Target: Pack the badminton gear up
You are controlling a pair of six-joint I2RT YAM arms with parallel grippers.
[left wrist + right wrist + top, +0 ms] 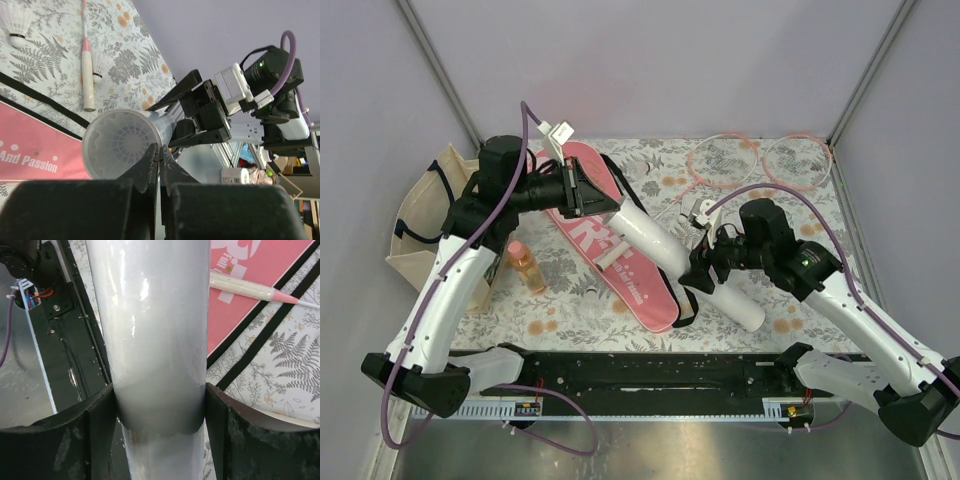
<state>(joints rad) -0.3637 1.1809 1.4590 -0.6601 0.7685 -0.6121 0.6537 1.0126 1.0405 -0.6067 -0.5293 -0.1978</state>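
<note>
The long white tube [655, 245] lies slanted over the pink cover [640, 290]. My right gripper [705, 275] is shut on its middle, and both fingers [100, 415] press the tube's [155, 315] sides. My left gripper [161, 149] is shut, with its tips at the rim of the tube's open end [117, 142]. I cannot tell whether they pinch the wall. A feathered shape shows inside the tube. Two pink racket heads [725, 160] [798, 160] lie at the back right. One white handle [245, 287] rests across the cover [250, 270].
A beige tote bag [420, 215] stands at the left edge. A small orange bottle [527, 265] stands by the left arm. Two loose shuttlecocks [15, 22] [100, 65] lie on the patterned cloth beside a racket handle [88, 75]. A black rail [650, 370] runs along the near edge.
</note>
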